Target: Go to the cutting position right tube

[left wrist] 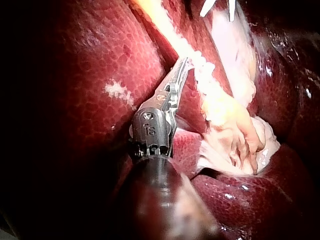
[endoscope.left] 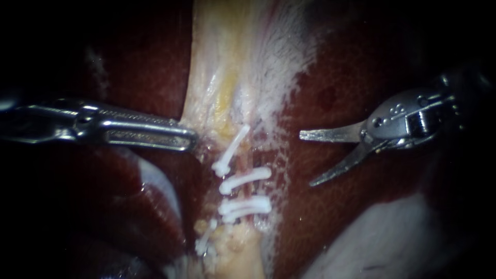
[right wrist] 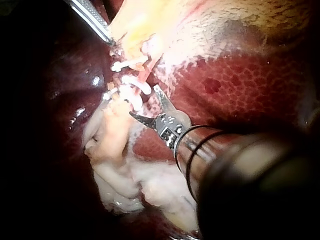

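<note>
Right instrument [endoscope.left: 306,160], jaws wide open and empty, has the tube [endoscope.left: 250,192], running 12-to-6 between clips [endoscope.left: 247,178], at its 8 o'clock.

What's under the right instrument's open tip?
Bare red liver lies under the right instrument, apart from the white clips. The liver directly beneath its blades and wrist is bare.

- A surgical bench: bare dark-red liver [endoscope.left: 361,93] surrounds white clips [endoscope.left: 247,178] on pale tissue.
- Slender steel left instrument [endoscope.left: 192,138] left of the clips, right instrument [endoscope.left: 306,159] right of them.
</note>
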`<state>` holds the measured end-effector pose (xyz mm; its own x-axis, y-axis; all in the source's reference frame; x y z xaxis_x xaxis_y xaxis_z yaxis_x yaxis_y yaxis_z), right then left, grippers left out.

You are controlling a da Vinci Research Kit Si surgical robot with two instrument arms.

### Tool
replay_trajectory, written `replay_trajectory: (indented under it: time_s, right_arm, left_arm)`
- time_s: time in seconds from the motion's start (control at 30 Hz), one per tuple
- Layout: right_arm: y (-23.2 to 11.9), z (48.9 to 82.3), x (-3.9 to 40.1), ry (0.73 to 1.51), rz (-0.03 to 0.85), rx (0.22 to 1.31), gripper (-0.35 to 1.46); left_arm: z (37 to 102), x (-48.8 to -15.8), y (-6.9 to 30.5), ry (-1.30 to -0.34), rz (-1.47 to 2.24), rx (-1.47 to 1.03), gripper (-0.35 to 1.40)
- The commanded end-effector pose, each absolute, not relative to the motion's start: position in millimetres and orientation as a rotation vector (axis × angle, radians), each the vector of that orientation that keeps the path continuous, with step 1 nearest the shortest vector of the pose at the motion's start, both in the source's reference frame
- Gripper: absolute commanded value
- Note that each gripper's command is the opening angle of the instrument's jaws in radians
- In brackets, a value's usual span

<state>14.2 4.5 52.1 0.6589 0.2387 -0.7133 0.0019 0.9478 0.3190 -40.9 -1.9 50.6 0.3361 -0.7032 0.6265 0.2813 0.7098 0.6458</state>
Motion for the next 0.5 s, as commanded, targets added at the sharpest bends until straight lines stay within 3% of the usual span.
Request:
replay_trajectory:
  time_s: [0.03,0.5]
  right_arm:
    - [4.5,52.2,14.2,0.846,0.133,0.312,1.43]
    - [0.7,55.9,16.9,0.839,0.143,0.575,1.35]
  left_arm:
    - [50.4,-40.8,-1.8,-1.043,-0.673,0.469,-0.35]
    - [44.6,-39.2,0.7,-1.054,-0.692,0.481,-0.35]
